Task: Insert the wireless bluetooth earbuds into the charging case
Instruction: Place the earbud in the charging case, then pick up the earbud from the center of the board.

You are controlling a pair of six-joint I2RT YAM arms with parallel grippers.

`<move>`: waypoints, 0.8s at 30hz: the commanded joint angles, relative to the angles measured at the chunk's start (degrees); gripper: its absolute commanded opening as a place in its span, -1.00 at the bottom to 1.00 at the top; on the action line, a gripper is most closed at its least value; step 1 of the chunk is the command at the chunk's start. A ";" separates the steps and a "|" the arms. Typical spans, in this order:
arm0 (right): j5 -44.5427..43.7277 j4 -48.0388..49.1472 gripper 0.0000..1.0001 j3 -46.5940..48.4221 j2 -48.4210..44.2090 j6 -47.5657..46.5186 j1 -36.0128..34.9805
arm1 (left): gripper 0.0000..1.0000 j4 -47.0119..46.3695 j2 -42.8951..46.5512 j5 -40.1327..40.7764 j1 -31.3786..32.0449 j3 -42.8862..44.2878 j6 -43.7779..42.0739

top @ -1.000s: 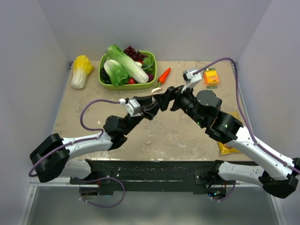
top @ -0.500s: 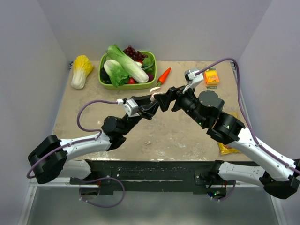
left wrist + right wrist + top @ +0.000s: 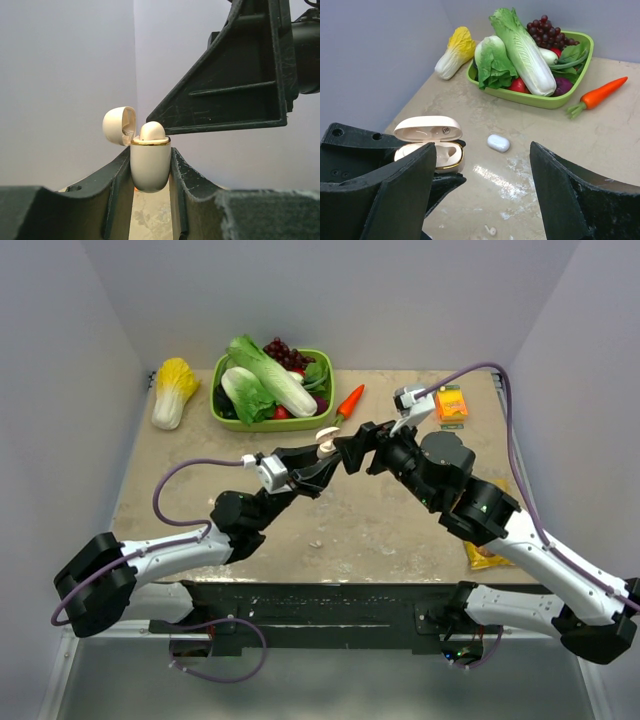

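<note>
My left gripper (image 3: 150,161) is shut on the charging case (image 3: 150,167), a cream-white case with a gold rim, held upright above the table with its lid (image 3: 120,125) flipped open. A rounded cream earbud (image 3: 152,131) pokes above the rim. In the right wrist view the case (image 3: 451,154) shows one hollow slot beside my finger. My right gripper (image 3: 482,148) is open and empty, just above and beside the case; one of its fingers (image 3: 235,85) hangs over it. In the top view both grippers meet mid-table at the case (image 3: 326,436). A tiny white bit (image 3: 492,230) lies on the table below.
A white oval piece (image 3: 498,143) lies on the table under the grippers. A green basket (image 3: 325,415) of vegetables stands at the back, with a carrot (image 3: 350,400) to its right, a yellow cabbage (image 3: 174,390) to its left and an orange carton (image 3: 451,403) at the back right.
My left arm has drifted a little to the left with the case in it. The right gripper has stayed close beside it, still open.
</note>
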State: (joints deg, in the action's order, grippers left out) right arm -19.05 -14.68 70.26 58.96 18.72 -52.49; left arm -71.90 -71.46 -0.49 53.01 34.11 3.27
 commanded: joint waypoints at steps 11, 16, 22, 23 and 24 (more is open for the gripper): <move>-9.25 4.31 0.57 -8.99 -10.18 -2.11 0.02 | -1.00 -4.66 10.98 5.32 -0.28 -6.50 -1.95; -2.77 6.84 0.53 -16.10 -5.11 -0.79 0.11 | -1.00 -1.85 22.21 3.75 -0.28 -12.13 -0.98; 12.97 12.38 0.20 -23.49 6.24 -1.49 -2.08 | -1.00 6.57 35.66 -3.90 -0.19 -16.44 2.18; 12.98 13.17 0.19 -24.28 9.82 -2.36 -3.05 | -1.00 9.64 37.26 -4.08 -0.19 -16.79 3.23; 12.81 13.27 0.19 -24.38 11.43 -2.63 -3.93 | -1.00 10.45 38.84 -4.34 -0.19 -18.10 3.50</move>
State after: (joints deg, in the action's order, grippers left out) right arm -13.08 -5.34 48.10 65.34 17.74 -53.45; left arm -66.72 -38.26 -0.60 52.88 18.37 4.32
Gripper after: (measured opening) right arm 0.603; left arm 0.346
